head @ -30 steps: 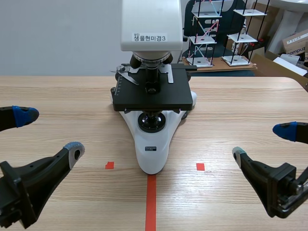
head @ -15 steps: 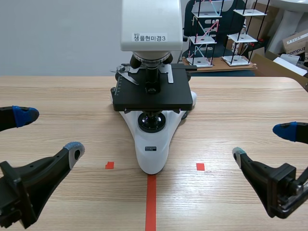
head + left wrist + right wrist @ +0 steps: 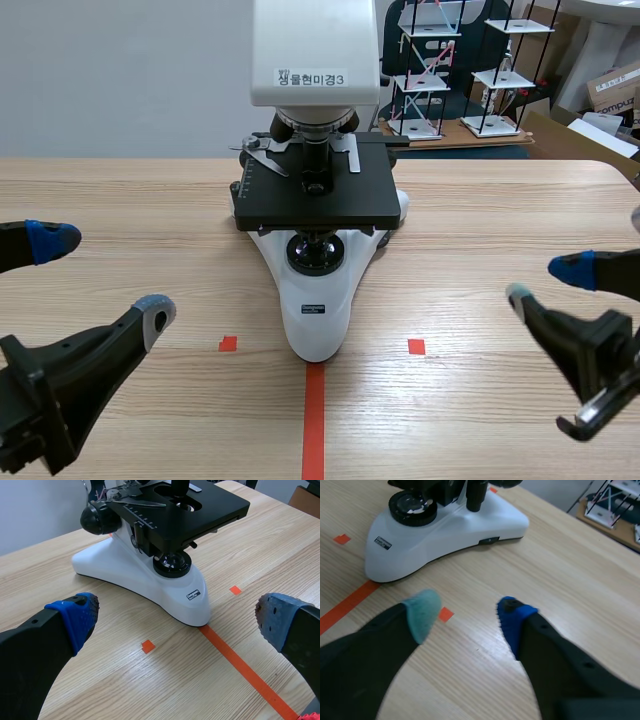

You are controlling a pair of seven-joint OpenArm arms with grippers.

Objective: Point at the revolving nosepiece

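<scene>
Nearest me, my left hand (image 3: 102, 275) rests low over the table (image 3: 480, 200), fingers spread wide with nothing between them. I judge it is parked aside because pointing needs only one arm. My right hand (image 3: 545, 283) hovers low on the other side, its fingers apart by a narrower gap and also empty; a slimmer tip would suit pointing. Between them the microscope (image 3: 315, 250) stands at the end of the orange tape line (image 3: 313, 420), base toward me, so its front is open to reach. Above the black stage (image 3: 315, 195), tucked under the white head (image 3: 315, 50), sits the revolving nosepiece (image 3: 315, 124), well apart from both hands and not yet pointed at.
</scene>
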